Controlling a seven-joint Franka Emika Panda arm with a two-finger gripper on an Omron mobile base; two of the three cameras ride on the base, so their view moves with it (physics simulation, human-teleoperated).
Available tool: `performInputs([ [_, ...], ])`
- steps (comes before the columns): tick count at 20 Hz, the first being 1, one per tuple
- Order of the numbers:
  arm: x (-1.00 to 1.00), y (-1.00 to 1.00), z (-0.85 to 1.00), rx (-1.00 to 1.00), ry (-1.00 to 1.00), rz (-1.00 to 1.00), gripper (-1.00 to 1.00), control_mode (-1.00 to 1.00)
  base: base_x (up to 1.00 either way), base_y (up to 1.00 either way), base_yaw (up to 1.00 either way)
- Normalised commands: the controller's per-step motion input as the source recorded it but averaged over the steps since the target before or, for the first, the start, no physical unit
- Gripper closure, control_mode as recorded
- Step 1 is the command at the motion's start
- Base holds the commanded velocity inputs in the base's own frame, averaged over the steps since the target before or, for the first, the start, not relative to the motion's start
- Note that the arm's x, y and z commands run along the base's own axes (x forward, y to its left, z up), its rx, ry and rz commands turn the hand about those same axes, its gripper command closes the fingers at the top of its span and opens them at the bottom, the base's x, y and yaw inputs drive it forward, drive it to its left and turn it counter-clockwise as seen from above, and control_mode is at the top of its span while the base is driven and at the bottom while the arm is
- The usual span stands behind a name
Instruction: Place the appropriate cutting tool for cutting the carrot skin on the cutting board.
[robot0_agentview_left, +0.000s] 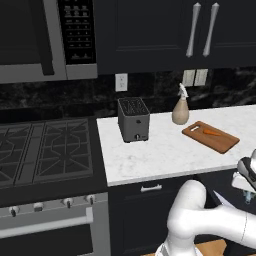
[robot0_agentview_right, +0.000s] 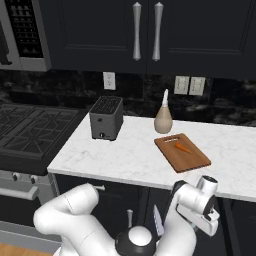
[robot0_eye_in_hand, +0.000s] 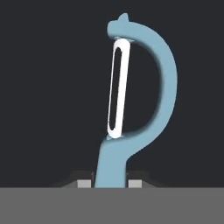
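A light blue peeler (robot0_eye_in_hand: 162, 78) with a white blade stands upright in the hand view, its handle clamped between the two dark fingertips (robot0_eye_in_hand: 84, 183) of my gripper (robot0_eye_in_hand: 110, 182), which is shut on it. The hand hangs low in front of the dark lower cabinets, below the counter edge, near the right edge of the left base view (robot0_agentview_left: 248, 195). The brown cutting board (robot0_agentview_left: 221, 143) (robot0_agentview_right: 175, 159) lies on the white marble counter, up and away from the gripper. A small orange carrot (robot0_agentview_left: 212, 132) (robot0_agentview_right: 182, 147) rests on it.
A grey toaster (robot0_agentview_left: 134, 120) (robot0_agentview_right: 106, 118) stands left of the board. A beige spray bottle (robot0_agentview_left: 180, 112) (robot0_agentview_right: 163, 118) sits just behind it. The gas stove (robot0_agentview_left: 45, 150) lies left of the counter, under a microwave (robot0_agentview_left: 45, 40). Dark wall cabinets hang above.
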Motion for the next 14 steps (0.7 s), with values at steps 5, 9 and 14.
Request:
performInputs([
  [5,-0.27,0.01,0.38,0.0,0.0,-0.07,1.0,-1.0,0.0,0.0,0.0],
  [9,-0.71,0.0,0.99,0.0,0.0,-0.1,1.0,-1.0,0.0,0.0,0.0],
  [14,-0.79,0.0,1.0,0.0,0.0,-0.11,1.0,-1.0,0.0,0.0,0.0],
])
